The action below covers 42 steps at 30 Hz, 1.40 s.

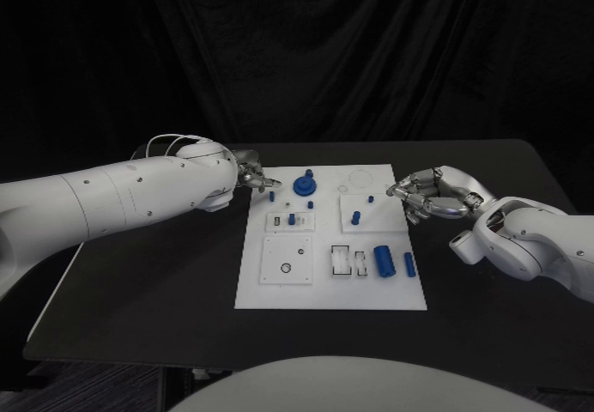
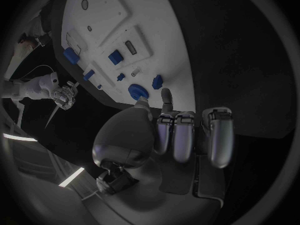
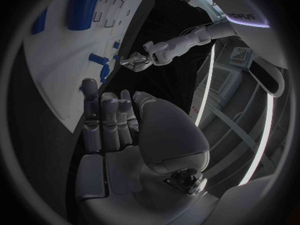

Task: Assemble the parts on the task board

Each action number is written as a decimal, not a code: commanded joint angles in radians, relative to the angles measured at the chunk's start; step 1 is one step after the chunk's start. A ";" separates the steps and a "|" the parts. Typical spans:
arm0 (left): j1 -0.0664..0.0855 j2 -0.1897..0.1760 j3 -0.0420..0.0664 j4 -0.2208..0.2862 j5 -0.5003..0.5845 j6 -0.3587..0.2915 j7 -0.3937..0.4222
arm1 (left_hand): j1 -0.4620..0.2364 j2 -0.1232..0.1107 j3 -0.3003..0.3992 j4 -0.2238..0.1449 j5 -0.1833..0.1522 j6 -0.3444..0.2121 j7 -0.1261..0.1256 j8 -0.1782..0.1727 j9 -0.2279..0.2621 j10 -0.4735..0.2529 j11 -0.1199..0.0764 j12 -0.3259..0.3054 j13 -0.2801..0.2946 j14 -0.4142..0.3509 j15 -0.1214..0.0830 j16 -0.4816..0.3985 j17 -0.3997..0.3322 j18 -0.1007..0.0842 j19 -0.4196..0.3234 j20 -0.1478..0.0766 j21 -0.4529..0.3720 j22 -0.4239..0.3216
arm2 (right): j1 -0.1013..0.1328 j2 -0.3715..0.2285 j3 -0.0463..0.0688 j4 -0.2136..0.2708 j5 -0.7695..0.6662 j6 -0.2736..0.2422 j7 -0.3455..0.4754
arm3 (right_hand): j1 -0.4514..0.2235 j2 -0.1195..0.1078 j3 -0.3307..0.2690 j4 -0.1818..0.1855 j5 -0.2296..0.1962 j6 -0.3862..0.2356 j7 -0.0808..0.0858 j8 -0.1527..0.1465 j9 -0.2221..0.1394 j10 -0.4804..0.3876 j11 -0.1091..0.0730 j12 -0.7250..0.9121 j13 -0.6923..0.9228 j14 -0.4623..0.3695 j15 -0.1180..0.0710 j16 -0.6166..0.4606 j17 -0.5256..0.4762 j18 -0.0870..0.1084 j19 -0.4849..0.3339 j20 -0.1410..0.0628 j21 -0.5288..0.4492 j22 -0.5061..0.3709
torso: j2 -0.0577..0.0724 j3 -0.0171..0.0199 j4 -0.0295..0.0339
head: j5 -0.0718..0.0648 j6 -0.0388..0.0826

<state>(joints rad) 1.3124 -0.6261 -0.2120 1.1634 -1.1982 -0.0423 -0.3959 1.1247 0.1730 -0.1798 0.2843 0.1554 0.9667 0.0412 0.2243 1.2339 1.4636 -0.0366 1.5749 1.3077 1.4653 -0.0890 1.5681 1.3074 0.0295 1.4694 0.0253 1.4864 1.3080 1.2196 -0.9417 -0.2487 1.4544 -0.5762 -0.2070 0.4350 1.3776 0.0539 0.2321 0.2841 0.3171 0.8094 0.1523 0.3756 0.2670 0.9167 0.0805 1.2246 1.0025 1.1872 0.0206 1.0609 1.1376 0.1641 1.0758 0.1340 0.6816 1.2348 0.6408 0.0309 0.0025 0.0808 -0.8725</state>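
Note:
The white task board (image 1: 332,283) lies mid-table. My left hand (image 1: 254,178) hovers at its far left corner, fingers apart and holding nothing. A small blue part (image 1: 271,183) lies on the board just off its fingertips, also seen in the left wrist view as the small blue part (image 2: 157,81) beyond my left hand (image 2: 181,135). A round blue knob (image 1: 307,184) stands beside it. My right hand (image 1: 427,195) hangs at the board's right edge, fingers loosely curved with nothing in them. A blue peg (image 1: 356,216) stands in a white block near it.
Two blue cylinders (image 1: 385,261) lie near the board's front right, next to rectangular slots (image 1: 341,260). A small blue piece (image 1: 292,220) sits in a block left of centre. Black table (image 1: 148,300) surrounds the board, with a dark curtain behind.

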 commanded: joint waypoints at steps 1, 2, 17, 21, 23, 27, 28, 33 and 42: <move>-0.002 0.002 0.001 -0.002 0.009 0.020 0.026 | 0.004 -0.003 0.002 -0.005 0.010 0.008 0.001 -0.011 -0.009 0.107 0.008 -0.004 0.263 0.105 0.009 0.003 0.263 0.003 0.030 0.007 -0.004 0.167 | -0.002 0.001 0.001 -0.001 0.002 -0.008 -0.001 | -0.007 -0.001 -0.001 0.004 0.003 -0.004 -0.005 0.004 -0.001 0.001 -0.001 0.002 -0.001 0.004 0.002 -0.001 -0.001 0.009 0.006 -0.001 -0.001 0.000 | 0.000 -0.0003 -0.0003 | 0.001 0.000; -0.002 0.002 0.001 -0.002 0.010 0.022 0.025 | 0.006 -0.003 0.004 -0.006 0.016 0.010 0.001 -0.014 -0.013 0.107 0.008 -0.004 0.263 0.105 0.009 0.003 0.263 0.003 0.031 0.007 -0.004 0.168 | -0.002 0.002 0.001 -0.002 0.002 -0.008 -0.001 | -0.007 0.000 -0.001 0.003 0.004 -0.004 -0.005 0.004 -0.001 -0.001 -0.001 0.001 -0.003 0.004 0.002 -0.001 -0.002 0.009 0.005 -0.001 -0.003 0.000 | 0.000 -0.0003 0.0000 | 0.001 0.000; -0.016 0.011 0.001 -0.013 0.010 0.040 0.020 | 0.075 -0.009 0.043 -0.050 0.081 0.019 -0.001 -0.044 -0.050 0.107 0.006 -0.004 0.263 0.105 0.007 0.003 0.263 0.002 0.035 0.005 -0.002 0.173 | -0.002 0.008 0.001 -0.005 0.002 -0.002 -0.003 | -0.007 0.000 -0.001 0.003 0.004 -0.004 -0.005 0.004 -0.001 -0.003 -0.001 0.000 -0.004 0.004 0.002 -0.001 -0.002 0.009 0.005 -0.002 -0.004 0.000 | -0.001 0.0001 -0.0007 | -0.001 0.000; -0.020 0.012 0.001 -0.016 0.010 0.036 0.025 | 0.075 -0.009 0.044 -0.049 0.078 0.019 0.000 -0.045 -0.052 0.107 0.006 -0.004 0.263 0.105 0.007 0.003 0.263 0.002 0.035 0.005 -0.002 0.172 | -0.002 0.009 0.001 -0.006 0.002 0.001 -0.005 | -0.007 0.000 -0.001 0.003 0.004 -0.004 -0.005 0.004 -0.001 -0.003 -0.001 0.000 -0.004 0.004 0.002 -0.001 -0.002 0.009 0.005 -0.002 -0.004 0.000 | 0.000 -0.0006 -0.0009 | -0.002 0.000; -0.022 0.012 0.001 -0.017 0.010 0.035 0.028 | 0.074 -0.009 0.044 -0.048 0.075 0.019 0.001 -0.046 -0.053 0.107 0.007 -0.004 0.263 0.105 0.008 0.003 0.263 0.002 0.034 0.005 -0.003 0.171 | -0.002 0.010 0.001 -0.006 0.002 0.002 -0.006 | -0.007 0.000 0.000 0.003 0.005 -0.005 -0.005 0.004 -0.002 -0.003 -0.001 0.000 -0.005 0.004 0.002 -0.001 -0.002 0.009 0.005 -0.002 -0.005 -0.001 | 0.000 -0.0006 -0.0010 | -0.002 0.000; -0.024 0.013 0.001 -0.019 0.010 0.031 0.034 | 0.072 -0.010 0.044 -0.047 0.072 0.020 0.001 -0.048 -0.055 0.107 0.007 -0.004 0.263 0.105 0.008 0.003 0.263 0.003 0.033 0.006 -0.004 0.171 | -0.002 0.011 0.001 -0.007 0.002 0.004 -0.009 | -0.007 0.000 0.000 0.003 0.005 -0.005 -0.005 0.004 -0.002 -0.003 -0.001 0.000 -0.005 0.004 0.002 -0.001 -0.002 0.009 0.005 -0.002 -0.005 -0.001 | 0.000 -0.0005 -0.0006 | -0.005 0.000; -0.024 0.013 0.001 -0.019 0.010 0.031 0.034 | 0.072 -0.010 0.044 -0.047 0.072 0.020 0.001 -0.048 -0.055 0.107 0.007 -0.004 0.263 0.105 0.008 0.003 0.263 0.003 0.033 0.006 -0.004 0.171 | -0.002 0.011 0.001 -0.007 0.002 0.004 -0.010 | -0.007 0.000 0.000 0.003 0.005 -0.005 -0.005 0.004 -0.002 -0.003 -0.001 0.000 -0.005 0.004 0.002 -0.001 -0.002 0.009 0.005 -0.002 -0.005 -0.001 | -0.001 -0.0006 -0.0004 | -0.006 0.000; -0.025 0.016 0.001 -0.022 0.010 0.027 0.043 | 0.070 -0.009 0.045 -0.045 0.071 0.020 0.002 -0.049 -0.056 0.107 0.008 -0.004 0.263 0.105 0.008 0.003 0.263 0.004 0.031 0.006 -0.007 0.168 | -0.002 0.013 0.001 -0.008 0.002 0.005 -0.011 | -0.006 0.001 0.002 0.002 0.006 -0.005 -0.006 0.005 -0.002 -0.003 -0.002 0.001 -0.005 0.004 0.002 0.000 -0.003 0.009 0.005 -0.002 -0.006 0.000 | -0.001 0.0002 -0.0017 | -0.006 0.000; -0.026 0.020 0.001 -0.024 0.010 0.016 0.061 | 0.068 -0.006 0.046 -0.042 0.073 0.020 0.002 -0.051 -0.059 0.107 0.008 -0.004 0.263 0.105 0.009 0.003 0.263 0.004 0.030 0.006 -0.008 0.167 | -0.002 0.014 0.001 -0.008 0.002 0.007 -0.012 | -0.005 0.002 0.004 0.001 0.008 -0.007 -0.006 0.005 -0.003 -0.003 -0.002 0.001 -0.006 0.004 0.002 -0.001 -0.004 0.009 0.005 -0.002 -0.007 0.000 | -0.002 0.0007 -0.0007 | -0.009 0.000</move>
<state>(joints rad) 1.2883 -0.6086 -0.2121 1.1398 -1.1925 -0.0181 -0.3647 1.1900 0.1666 -0.1358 0.2402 0.2325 0.9810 0.0409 0.1789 1.1761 1.4649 -0.0313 1.5743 1.3100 1.4653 -0.0889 1.5681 1.3074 0.0296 1.4672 0.0273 1.4813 1.3076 1.2196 -0.9279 -0.2487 1.4463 -0.5761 -0.2046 0.4324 1.3777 0.0539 0.2321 0.2841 0.3210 0.8059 0.1487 0.3756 0.2658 0.9166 0.0806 1.2246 0.9981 1.1871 0.0206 1.0609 1.1355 0.1641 1.0758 0.1340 0.6776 1.2344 0.6397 0.0314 0.0012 0.0716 -0.8725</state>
